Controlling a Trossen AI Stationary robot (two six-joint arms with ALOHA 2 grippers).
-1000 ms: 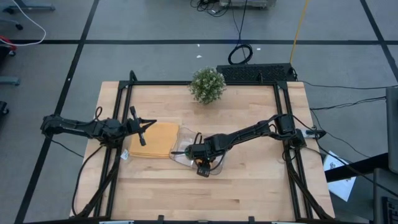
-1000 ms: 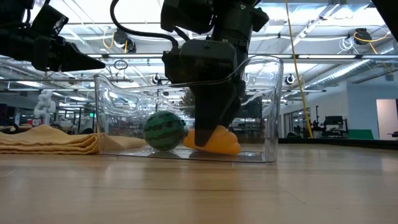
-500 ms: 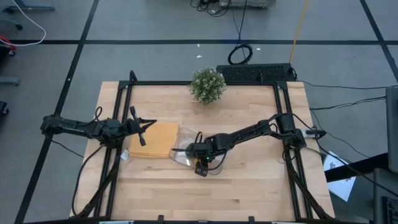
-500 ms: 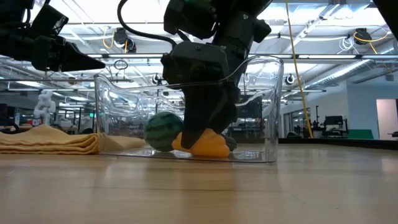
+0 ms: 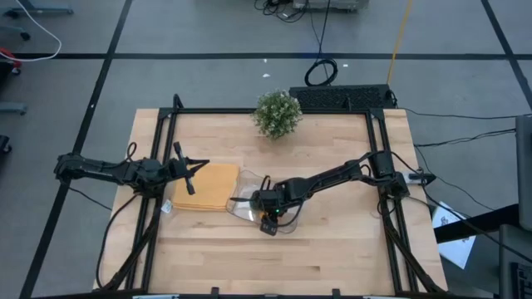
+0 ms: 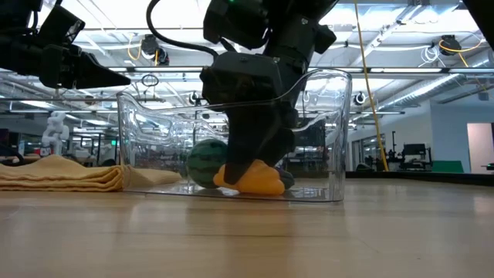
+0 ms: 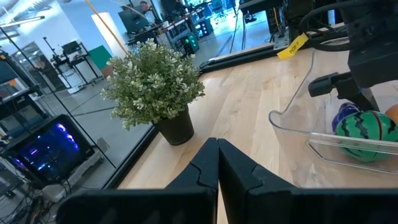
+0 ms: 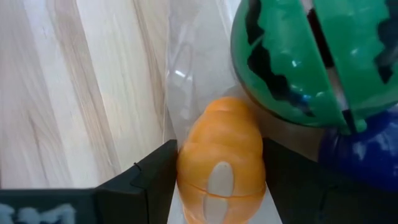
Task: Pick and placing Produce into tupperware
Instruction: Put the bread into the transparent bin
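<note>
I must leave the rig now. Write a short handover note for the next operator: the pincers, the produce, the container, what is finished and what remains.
Right pincer: inside the tupperware, fingers on both sides of the orange piece, which sits on the container floor. Not released yet.
Left pincer: shut, empty, waiting above the tan mat, apart from the container.
Produce: the round green piece and the purple piece lie in the tupperware, touching each other, beside the orange one.
Done: all three pieces are inside the container.
Left: open the right pincer, lift it straight out without dragging the clear wall, then park the arm.
</note>
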